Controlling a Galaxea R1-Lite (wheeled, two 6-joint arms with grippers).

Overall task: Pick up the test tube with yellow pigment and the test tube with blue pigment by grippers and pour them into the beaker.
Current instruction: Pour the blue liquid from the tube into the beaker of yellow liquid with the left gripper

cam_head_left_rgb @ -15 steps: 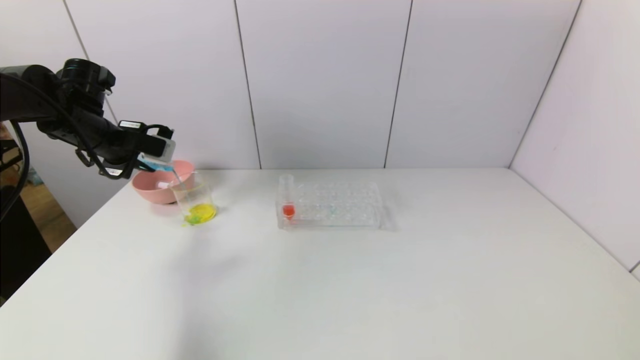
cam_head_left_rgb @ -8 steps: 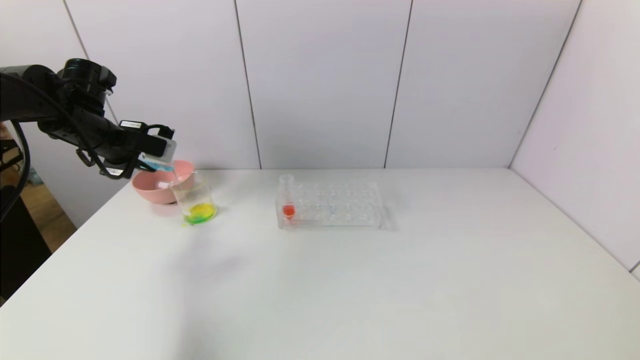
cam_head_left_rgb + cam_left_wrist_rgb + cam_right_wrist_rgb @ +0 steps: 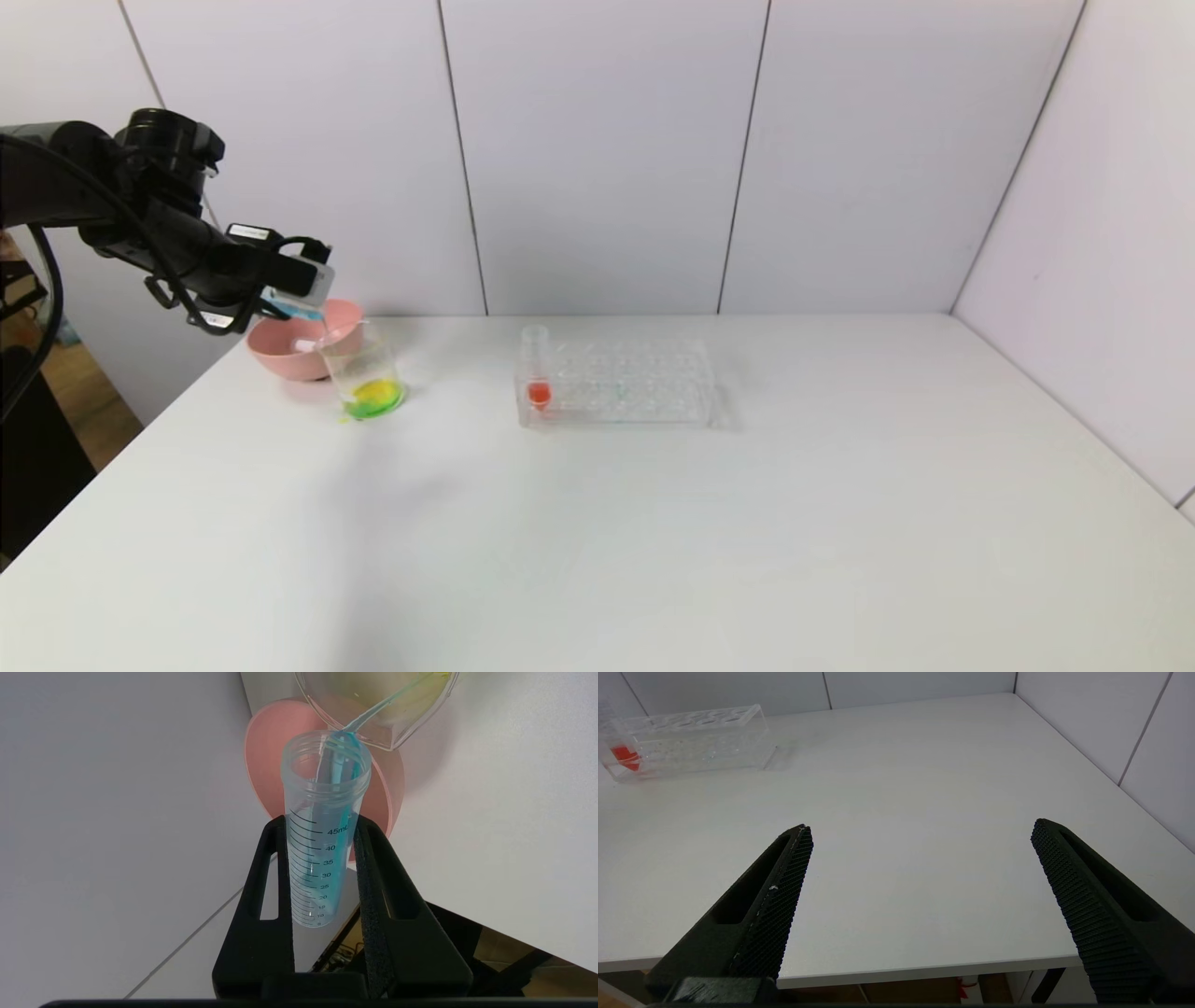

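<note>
1. Left end effector (image 3: 322, 858) clamped on blue tube (image 3: 322, 826), tipped mouth-down over beaker (image 3: 364, 373) at desk's far left, just in front of pink bowl (image 3: 289, 350)
2. Thin blue stream running from tube mouth into beaker in left wrist view; only a band of blue liquid left along tube wall, so pour judged nearly finished
3. Changed over the last second: beaker contents turned from mostly yellow to green around a yellow centre, and arm crept slightly toward beaker; grip unchanged
4. Meaning for task: yellow apparently already in, blue now mixing, so both pours close to done; yellow tube itself not visible in any view
5. Right end effector (image 3: 920, 868) spread wide and holding nothing, raised near desk's (image 3: 653, 523) front edge, idle
6. Rack (image 3: 616, 383) mid-desk holding only red tube (image 3: 537, 369), well apart from beaker
7. Small yellow-green spot on desk touching beaker's base, likely a spill; steady tilt advisable until stream stops
</note>
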